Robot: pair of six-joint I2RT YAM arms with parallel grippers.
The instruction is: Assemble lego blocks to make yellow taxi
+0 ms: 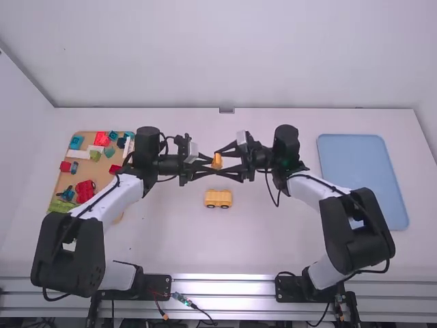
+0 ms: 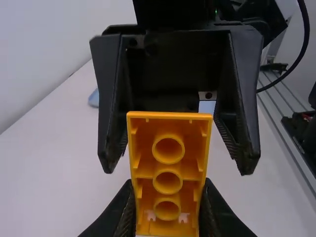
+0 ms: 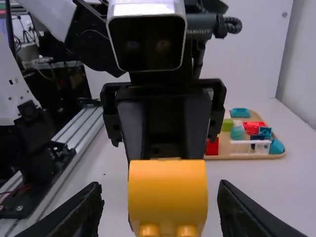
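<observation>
The left claw (image 2: 168, 210) pinches the orange block (image 3: 168, 183); the right claw (image 3: 159, 190) is spread around it. Closing off-centre, the right could twist the block loose.

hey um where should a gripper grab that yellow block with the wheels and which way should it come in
Probably from above, pinching the upper body of the yellow block across its long sides. It sits wheels down on the table, is narrower that way, and its dark wheels are low, so gripping high should avoid them.
</observation>
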